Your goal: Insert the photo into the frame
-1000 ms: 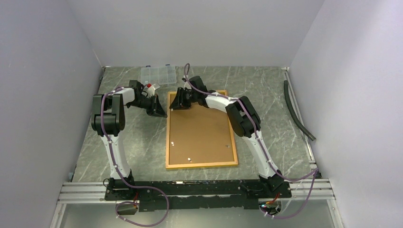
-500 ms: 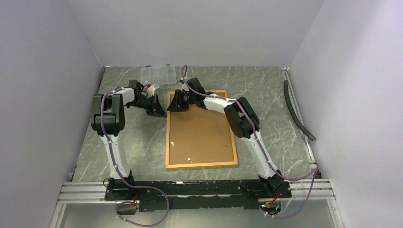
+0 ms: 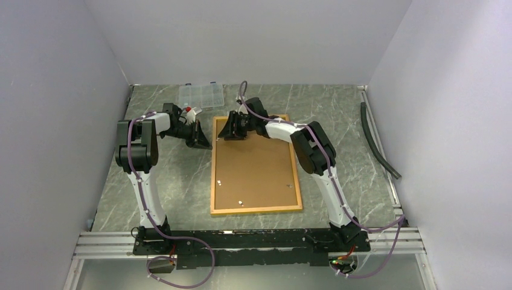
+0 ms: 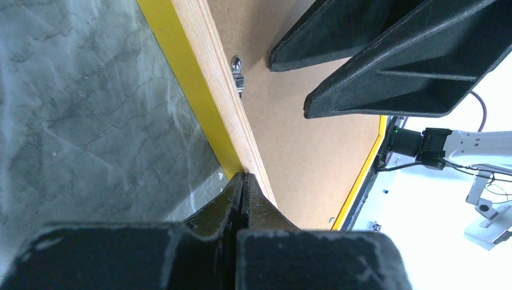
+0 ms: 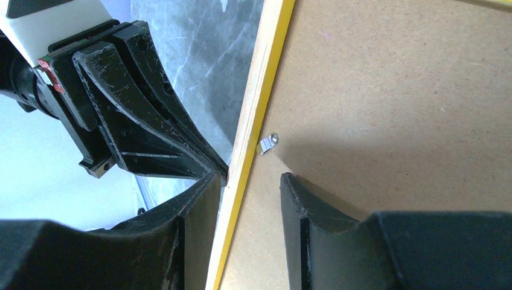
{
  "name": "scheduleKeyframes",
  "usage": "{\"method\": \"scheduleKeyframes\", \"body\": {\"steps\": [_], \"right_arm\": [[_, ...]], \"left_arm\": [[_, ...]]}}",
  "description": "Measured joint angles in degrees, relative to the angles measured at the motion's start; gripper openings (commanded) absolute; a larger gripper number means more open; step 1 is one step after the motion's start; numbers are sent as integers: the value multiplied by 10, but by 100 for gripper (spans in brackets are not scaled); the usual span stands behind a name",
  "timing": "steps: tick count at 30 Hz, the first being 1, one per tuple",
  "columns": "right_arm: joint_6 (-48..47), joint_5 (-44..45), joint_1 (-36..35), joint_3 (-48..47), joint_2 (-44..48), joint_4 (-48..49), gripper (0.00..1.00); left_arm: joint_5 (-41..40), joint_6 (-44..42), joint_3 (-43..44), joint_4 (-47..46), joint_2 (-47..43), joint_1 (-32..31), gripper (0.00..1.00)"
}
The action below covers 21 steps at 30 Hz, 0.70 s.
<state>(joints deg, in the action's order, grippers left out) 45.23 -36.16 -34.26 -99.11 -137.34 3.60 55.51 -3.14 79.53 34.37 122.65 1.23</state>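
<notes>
The frame (image 3: 256,210) lies back side up on the table, its yellow border round the brown backing board (image 3: 256,172). The photo is hidden. My left gripper (image 3: 205,144) is shut and empty. Its tips (image 4: 243,176) touch the outer left edge of the frame (image 4: 199,54) near the far corner. My right gripper (image 3: 224,134) is open. In the right wrist view it (image 5: 250,181) straddles the frame's left border (image 5: 259,90), one finger outside and one over the backing board (image 5: 392,109). A small metal clip (image 5: 268,143) sits just ahead of it.
A clear plastic compartment box (image 3: 201,95) stands at the back, left of centre. A black hose (image 3: 377,142) lies along the right wall. Small metal clips (image 3: 240,202) sit on the backing board near its front. Walls close in the left, back and right.
My right gripper shifted a little left, then back right, at the frame's far left corner. The left gripper and the frame have not moved.
</notes>
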Motion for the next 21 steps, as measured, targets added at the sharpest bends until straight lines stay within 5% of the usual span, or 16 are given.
{"method": "scheduleKeyframes", "body": {"steps": [21], "right_arm": [[49,59,-23,-16,-8,-8,38]], "left_arm": [[6,11,-6,-10,0,2,3]]}}
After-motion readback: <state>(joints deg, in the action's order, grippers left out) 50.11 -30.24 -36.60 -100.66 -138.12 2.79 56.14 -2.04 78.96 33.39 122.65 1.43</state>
